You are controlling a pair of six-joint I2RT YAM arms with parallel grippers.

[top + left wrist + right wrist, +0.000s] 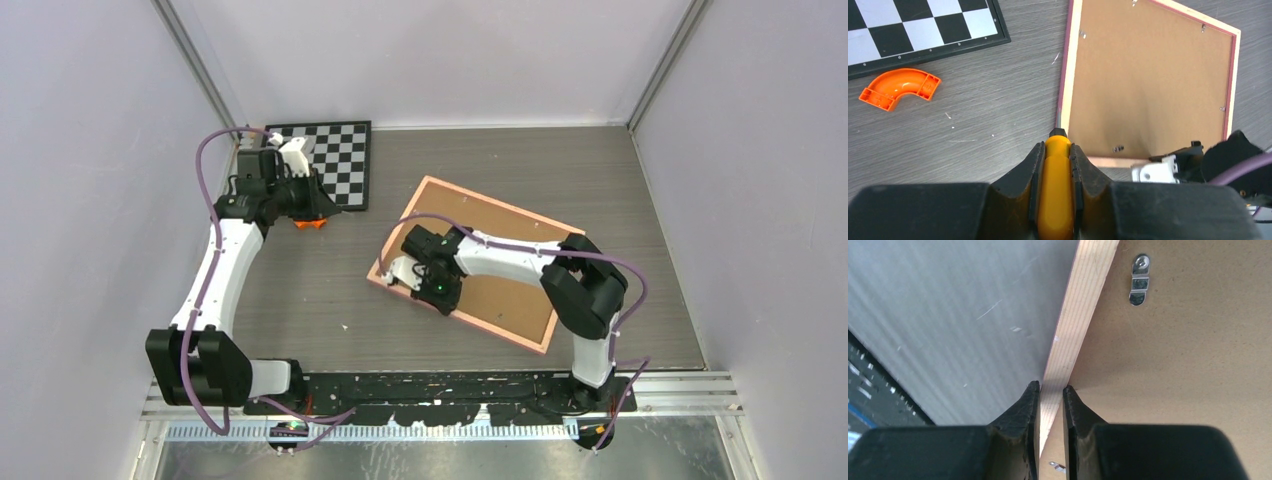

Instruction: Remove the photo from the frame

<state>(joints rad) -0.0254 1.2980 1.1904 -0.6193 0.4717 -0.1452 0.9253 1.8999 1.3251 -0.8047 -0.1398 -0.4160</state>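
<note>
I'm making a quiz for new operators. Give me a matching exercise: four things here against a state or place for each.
Things:
1 left pincer
2 right pincer
3 orange curved piece
4 frame

States or places:
A lies back-up on the table
B shut on the frame's wooden edge
C shut on an orange-handled tool
D beside the chessboard

Pairs: 1-C, 2-B, 3-D, 4-A
</note>
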